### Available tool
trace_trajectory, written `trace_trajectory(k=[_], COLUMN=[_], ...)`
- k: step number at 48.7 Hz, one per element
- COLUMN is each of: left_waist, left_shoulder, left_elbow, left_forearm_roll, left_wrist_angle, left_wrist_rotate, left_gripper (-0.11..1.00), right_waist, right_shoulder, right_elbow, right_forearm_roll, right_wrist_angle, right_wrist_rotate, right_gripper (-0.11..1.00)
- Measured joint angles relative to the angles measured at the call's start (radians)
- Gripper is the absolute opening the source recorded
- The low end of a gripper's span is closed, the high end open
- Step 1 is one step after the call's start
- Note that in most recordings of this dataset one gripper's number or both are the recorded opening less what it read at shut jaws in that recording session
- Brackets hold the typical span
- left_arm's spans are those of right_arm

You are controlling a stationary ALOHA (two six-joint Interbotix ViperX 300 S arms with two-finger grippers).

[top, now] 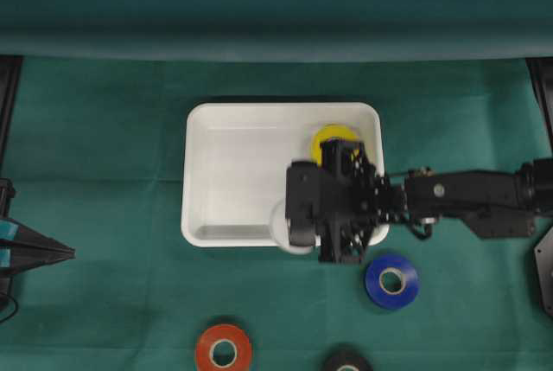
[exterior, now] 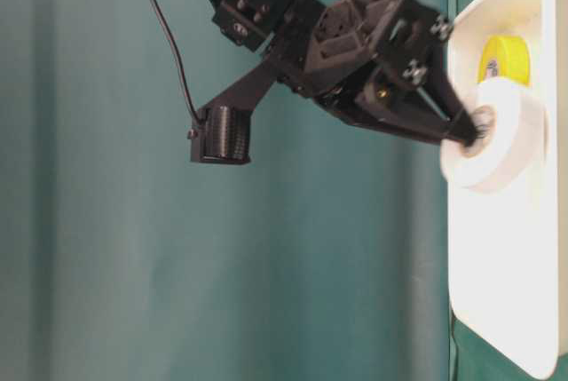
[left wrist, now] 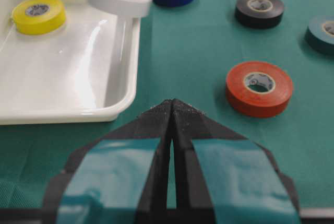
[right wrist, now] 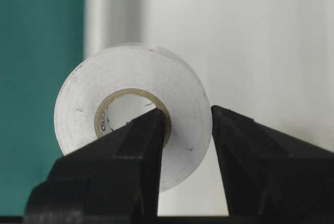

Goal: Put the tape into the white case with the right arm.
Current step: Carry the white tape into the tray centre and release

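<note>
While the overhead view partly hides it beneath the right gripper, the right wrist view shows the white tape roll pinched by its wall over the glossy white rectangular case's rim.

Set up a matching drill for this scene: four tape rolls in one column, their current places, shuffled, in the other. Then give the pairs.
Things:
1. yellow tape roll
2. white tape roll
3. blue tape roll
4. orange tape roll

Places:
A. on the green cloth, just outside the white case's corner
B. pinched through its wall by the right gripper, at the case's rim
C. lying inside the white case
D. on the green cloth, nearest the left gripper

Pairs: 1-C, 2-B, 3-A, 4-D
</note>
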Motion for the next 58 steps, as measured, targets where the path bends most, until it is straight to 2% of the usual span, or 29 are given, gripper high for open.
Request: trace_trajectory(k=[11,22,37,42,51,58], left_waist=[0.0,0.0,0.0,0.0,0.0,0.0], left_shoulder=[0.0,0.0,0.0,0.0,0.0,0.0], left_elbow=[0.0,0.0,0.0,0.0,0.0,0.0], left_forearm_roll=[0.002,0.0,0.0,0.0,0.0,0.0], left_wrist_angle=[0.002,0.0,0.0,0.0,0.002,0.0], left_wrist_rotate=[-0.002,0.0,0.0,-0.002,-0.002,0.0], left_gripper=[0.0,0.0,0.0,0.0,0.0,0.0], right_waist=[-0.041,-0.046,-0.054,-0.054,-0.054,-0.054], right_shoulder=[0.002,0.02,0.043,0.044,0.043,0.044], right_elbow=[-0.003,-0.003,0.003,0.005,0.014,0.021], right_forearm_roll=[-0.026,-0.054,-0.055,-0.057,-0.057,-0.057], right_wrist_angle=[-0.031,-0.095,-0.117,-0.115,-0.115,-0.115], right_wrist_rotate=[-0.002,-0.002,0.002,0.003,0.003,0.005], right_gripper=[0.01,0.01,0.02,0.18,0.7,0.65])
